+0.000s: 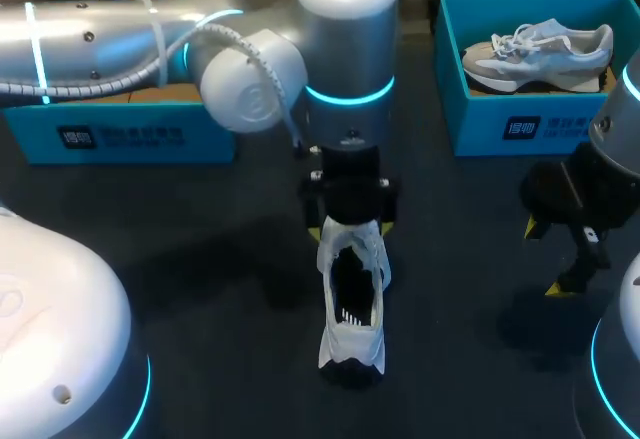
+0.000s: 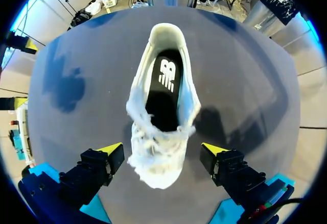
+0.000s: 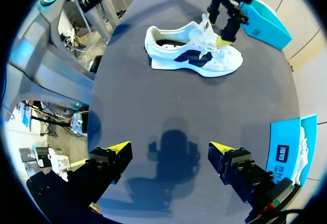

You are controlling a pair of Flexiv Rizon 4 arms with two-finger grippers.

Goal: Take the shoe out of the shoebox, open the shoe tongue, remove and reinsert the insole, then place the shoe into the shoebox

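Observation:
A white shoe (image 1: 352, 304) lies on the dark table, toe toward the far side, its black insole (image 2: 162, 89) showing inside. My left gripper (image 1: 352, 225) hangs over the toe and laces. In the left wrist view the left gripper (image 2: 162, 150) stands open, with its fingertips (image 2: 110, 149) clear of the shoe (image 2: 168, 40) on both sides. My right gripper (image 1: 547, 257) hovers open above bare table at the right, well away from the shoe (image 3: 191, 55). The right gripper (image 3: 168, 151) has nothing between its fingers. The blue shoebox (image 1: 480, 119) at the far right holds a second shoe (image 1: 540, 49).
Another blue box (image 1: 120, 134) stands at the far left, behind my left arm. In the right wrist view that box (image 3: 265, 20) sits beyond the shoe, and the shoebox (image 3: 286, 150) lies beside the right gripper. My arm bases crowd both near corners.

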